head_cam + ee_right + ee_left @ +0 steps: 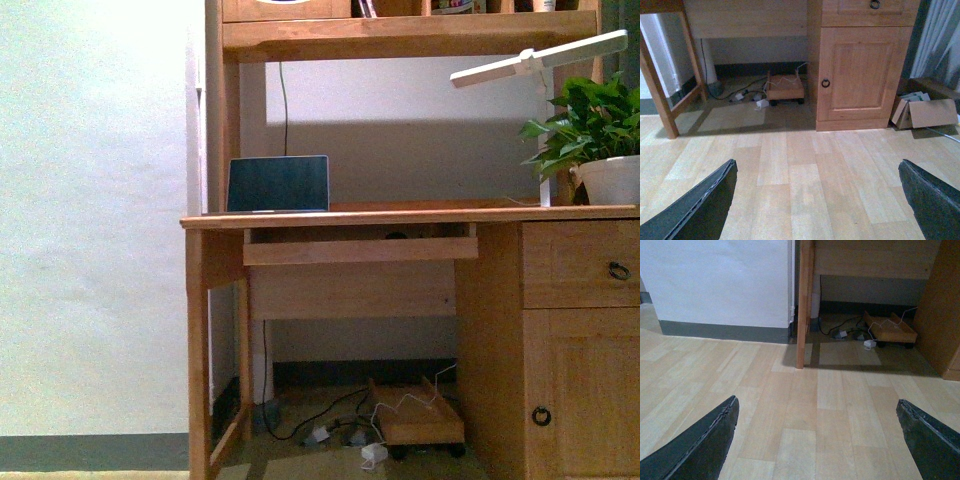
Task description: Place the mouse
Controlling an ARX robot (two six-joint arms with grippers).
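Left gripper and right gripper both spread wide, empty, over floor. Mouse unclear; maybe the dark speck on tray, frame centre. Likely light, stiff, slick-domed: pinch its sides.

Found laptop standing on desk at left end, below shelf. Noted potted plant at right end, with lamp reaching above it. Recorded pull-out tray under desk top, with mouse barely discernible on it. Located drawer above cabinet door at right. Logged wheeled board and cables on floor beneath, and cardboard box on floor right of cabinet.
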